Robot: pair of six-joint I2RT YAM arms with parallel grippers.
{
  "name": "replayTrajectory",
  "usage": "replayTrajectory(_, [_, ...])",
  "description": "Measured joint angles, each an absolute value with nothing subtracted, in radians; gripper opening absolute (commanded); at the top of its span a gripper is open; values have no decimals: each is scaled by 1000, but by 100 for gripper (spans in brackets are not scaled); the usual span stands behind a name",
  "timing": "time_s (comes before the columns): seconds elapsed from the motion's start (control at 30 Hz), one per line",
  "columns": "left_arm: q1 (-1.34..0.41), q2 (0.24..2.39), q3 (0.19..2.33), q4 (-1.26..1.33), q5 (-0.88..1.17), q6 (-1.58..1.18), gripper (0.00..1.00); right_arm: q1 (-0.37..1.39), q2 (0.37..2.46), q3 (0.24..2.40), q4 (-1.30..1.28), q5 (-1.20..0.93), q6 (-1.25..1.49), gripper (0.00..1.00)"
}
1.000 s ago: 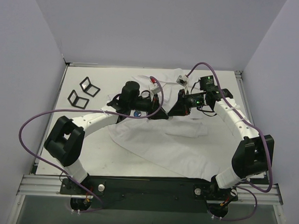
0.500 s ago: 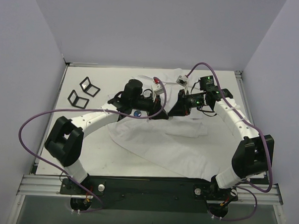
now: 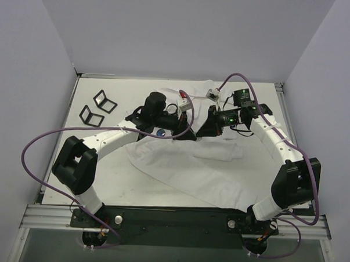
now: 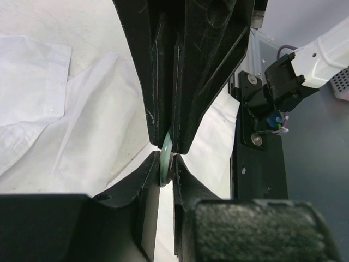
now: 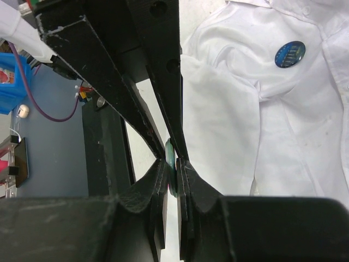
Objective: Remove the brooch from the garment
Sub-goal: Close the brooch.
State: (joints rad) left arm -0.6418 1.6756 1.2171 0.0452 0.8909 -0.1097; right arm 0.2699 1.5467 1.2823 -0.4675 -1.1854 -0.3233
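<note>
White counter (image 3: pixel 107 163), rumpled garment (image 3: pixel 208 173), barely anything's changed: left arm (image 3: pixel 119 139) shifted slightly, left jaws and right jaws stay pressed together, and the blue brooch (image 3: pixel 161 132) is still pinned on the cloth beside that arm, so that one's not off yet.

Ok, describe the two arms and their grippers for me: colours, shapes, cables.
Both arms have white links, left arm, right arm, with bulky black joint housings. A purple cable loops along each. The left gripper and right gripper are black, with long, flat, tapering, scuffed fingers. Small green lights glow at the right wrist.
</note>
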Motion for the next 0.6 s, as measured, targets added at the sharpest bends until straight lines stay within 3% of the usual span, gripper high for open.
replayTrajectory(0.37, [-577, 1676, 1145, 239, 1016, -275, 41, 276, 1546, 1282, -453, -1193, -315, 0])
replayTrajectory(0.6, [-567, 1676, 1118, 340, 1064, -342, 43, 276, 1546, 1282, -453, -1193, -315, 0])
